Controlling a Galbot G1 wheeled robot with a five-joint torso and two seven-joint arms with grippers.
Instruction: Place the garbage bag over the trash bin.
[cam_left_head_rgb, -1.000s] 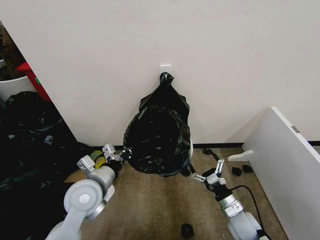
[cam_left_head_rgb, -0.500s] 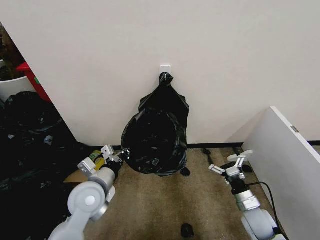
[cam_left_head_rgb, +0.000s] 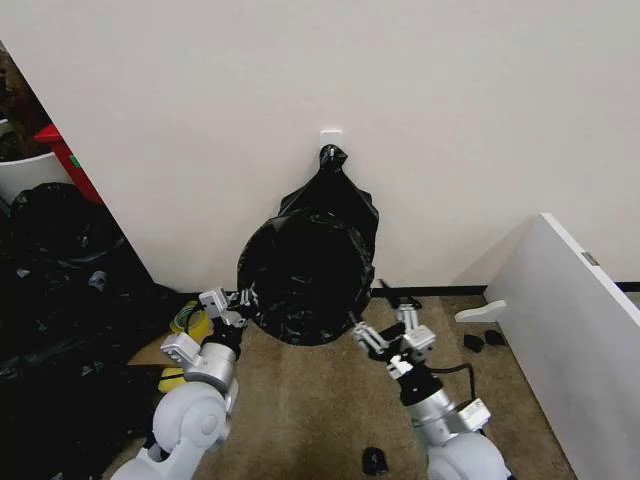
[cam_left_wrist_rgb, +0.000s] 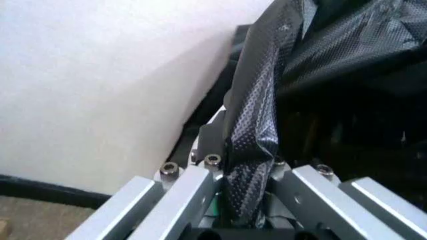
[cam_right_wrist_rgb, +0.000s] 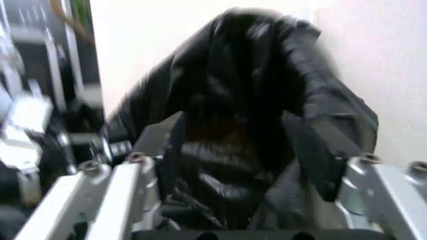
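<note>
Step in hand: left gripper (cam_left_head_rgb: 238, 298) clamped on garbage bag (cam_left_head_rgb: 308, 285) edge, right gripper (cam_left_head_rgb: 385, 335) spread open at the opposite edge; you next need a second grasp there.

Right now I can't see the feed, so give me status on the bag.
Left gripper shut on garbage bag edge. Right gripper open at bag's opposite lower edge. Bag mouth stretched wide, top gathered at white hook. Bin hidden; nothing blocking.

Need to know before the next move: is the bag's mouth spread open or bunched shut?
Spread open. The bag shows a wide round mouth facing the robot. The left gripper pinches its edge; the right gripper is open at the other side.
</note>
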